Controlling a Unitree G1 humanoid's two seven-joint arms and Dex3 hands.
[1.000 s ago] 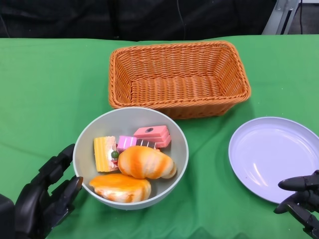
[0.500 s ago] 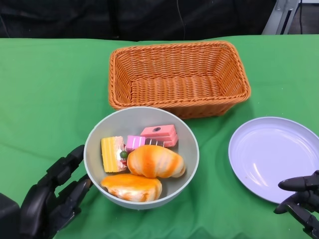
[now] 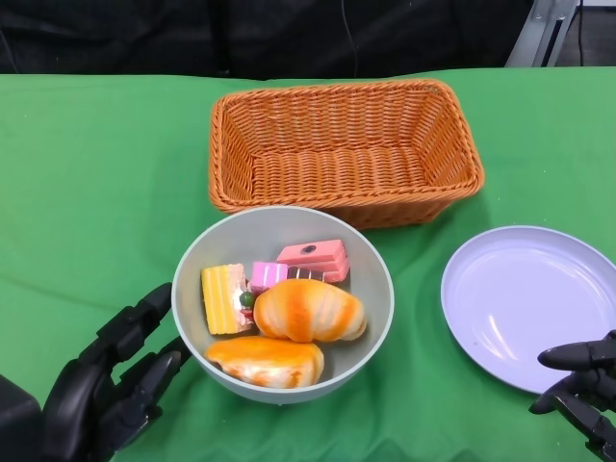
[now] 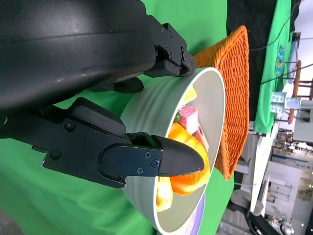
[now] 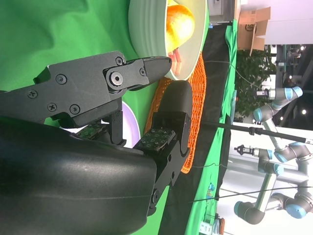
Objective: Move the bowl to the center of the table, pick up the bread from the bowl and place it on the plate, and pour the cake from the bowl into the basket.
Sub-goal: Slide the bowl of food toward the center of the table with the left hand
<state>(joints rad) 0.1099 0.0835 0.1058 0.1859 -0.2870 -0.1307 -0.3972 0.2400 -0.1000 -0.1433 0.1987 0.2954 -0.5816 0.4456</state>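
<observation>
One green cloth (image 3: 87,183) is covering your table. At lower centre of the frame, the grey bowl (image 3: 197,289) is sitting against your left hand (image 3: 111,390), fingers spread along its outer wall. Your right hand (image 3: 582,390) is resting half-curled, empty, lower right.

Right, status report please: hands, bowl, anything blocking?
Left hand touching bowl side, pushing. Right hand open beside plate. Bread in bowl. Nothing blocking.

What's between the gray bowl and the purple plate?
Nothing but bare green tablecloth lies between the gray bowl and the purple plate, as the head view shows.
</observation>
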